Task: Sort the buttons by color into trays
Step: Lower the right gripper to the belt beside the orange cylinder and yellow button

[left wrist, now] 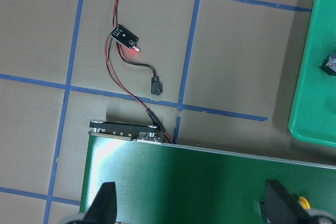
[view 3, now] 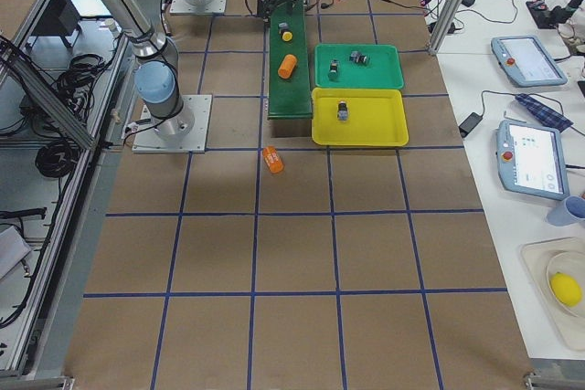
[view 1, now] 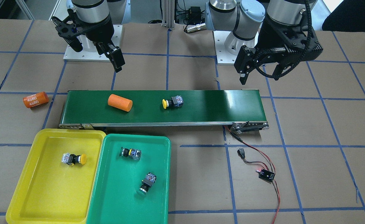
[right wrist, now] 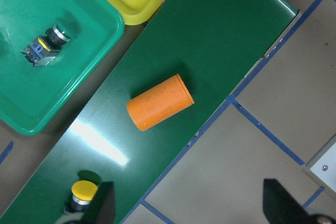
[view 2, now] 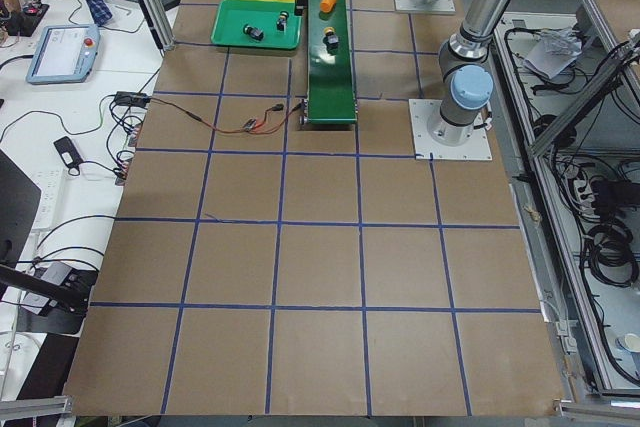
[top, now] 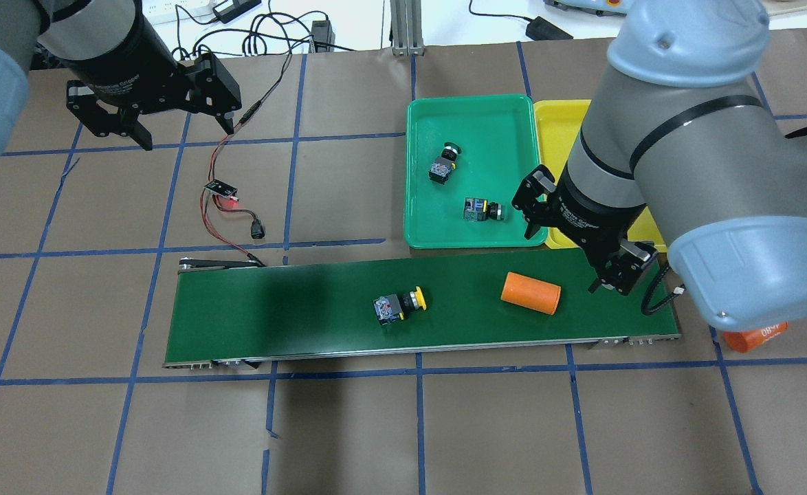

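Observation:
One yellow button (view 1: 172, 102) lies on its side mid-belt, also in the overhead view (top: 399, 306) and the right wrist view (right wrist: 84, 192). A second yellow button (view 1: 73, 159) lies in the yellow tray (view 1: 30, 186). Two green buttons (view 1: 130, 153) (view 1: 146, 183) lie in the green tray (view 1: 120, 202). My left gripper (view 1: 260, 77) is open and empty, hovering off the belt's end near the wires. My right gripper (view 1: 98, 59) is open and empty, above the belt's other end near the orange cylinder.
The dark-green conveyor belt (view 1: 216, 105) carries an orange cylinder (view 1: 120, 102). A second orange cylinder (view 1: 35, 99) lies on the table beyond the belt's end. A small controller board (view 1: 266, 175) with red and black wires lies by the belt's motor end.

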You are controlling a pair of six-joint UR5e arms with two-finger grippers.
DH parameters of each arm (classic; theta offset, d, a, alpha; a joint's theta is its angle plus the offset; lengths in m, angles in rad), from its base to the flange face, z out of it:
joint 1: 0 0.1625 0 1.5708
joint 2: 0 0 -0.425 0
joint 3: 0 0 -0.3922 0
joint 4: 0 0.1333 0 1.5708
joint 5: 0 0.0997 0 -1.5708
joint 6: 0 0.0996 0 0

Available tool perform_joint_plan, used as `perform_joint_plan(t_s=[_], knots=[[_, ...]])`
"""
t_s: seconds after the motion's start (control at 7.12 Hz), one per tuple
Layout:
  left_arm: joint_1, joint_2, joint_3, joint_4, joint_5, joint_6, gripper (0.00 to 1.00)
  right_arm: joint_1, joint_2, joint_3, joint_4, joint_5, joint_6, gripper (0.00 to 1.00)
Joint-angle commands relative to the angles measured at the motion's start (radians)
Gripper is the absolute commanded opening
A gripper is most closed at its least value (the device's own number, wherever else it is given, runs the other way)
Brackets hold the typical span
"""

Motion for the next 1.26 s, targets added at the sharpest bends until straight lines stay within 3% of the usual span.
perform_joint_plan(t_s=[0.0,0.42,0.84,1.12], knots=[[0.002,0.0,0.001,0.011,0.0,-0.001,1.0,0.0,0.001,0.002,0.004,0.002,0.009,1.0],[0.003,0.001,0.003,0.011,-0.002,-0.001,1.0,0.002,0.001,0.029,-0.002,0.029,0.017,1.0],[0.008,0.001,0.003,0.011,-0.002,-0.001,1.0,0.066,0.018,0.052,-0.005,0.063,0.167,1.0],[0.008,0.003,0.003,0.011,-0.002,-0.001,1.0,0.081,0.022,0.077,-0.088,0.075,0.285,1.0]])
